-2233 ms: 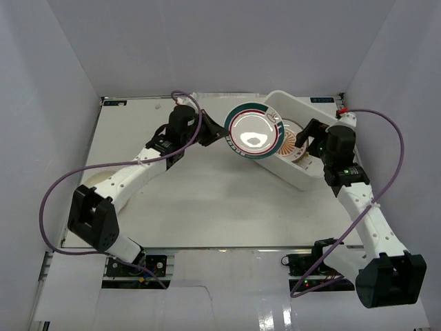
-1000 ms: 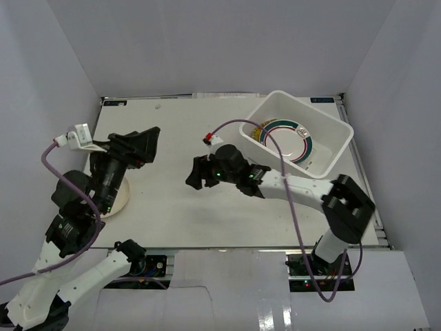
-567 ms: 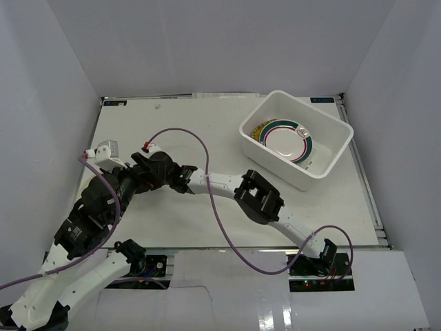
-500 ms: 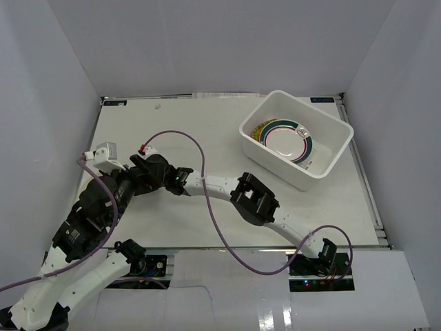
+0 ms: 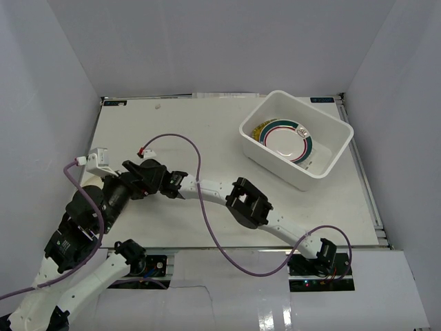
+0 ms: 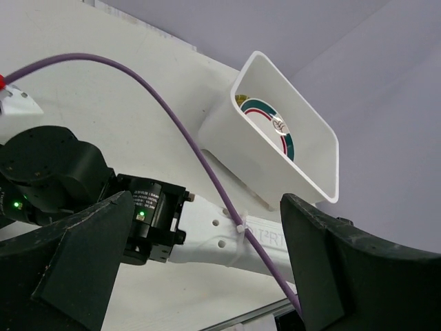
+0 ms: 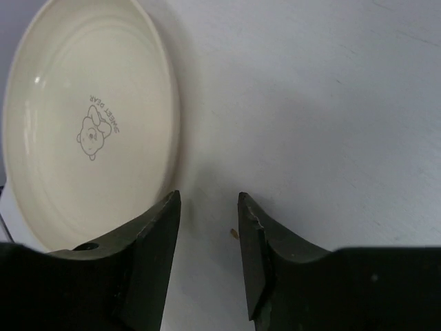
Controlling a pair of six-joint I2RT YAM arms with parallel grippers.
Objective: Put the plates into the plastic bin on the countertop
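1. The plate [image 7: 89, 131] under my right wrist camera is plain cream, with a small grey bear's face and grey lettering printed at its middle.
2. The countertop [image 5: 207, 124] is flat white with no pattern.
3. The plastic bin [image 5: 324, 165] is white as well.
4. The top plate [image 5: 286, 138] inside it is white, ringed by a green band at the rim with a red line inside it. A yellow plate [image 5: 255, 129] shows from under it.
5. My arms are white with black joints, and my cables [image 6: 207, 167] are purple.
6. My left gripper [image 6: 207, 200] and right gripper [image 7: 207, 200] both have dark, near-black fingers.
7. A green light [image 6: 140, 215] glows on my right arm's black wrist.
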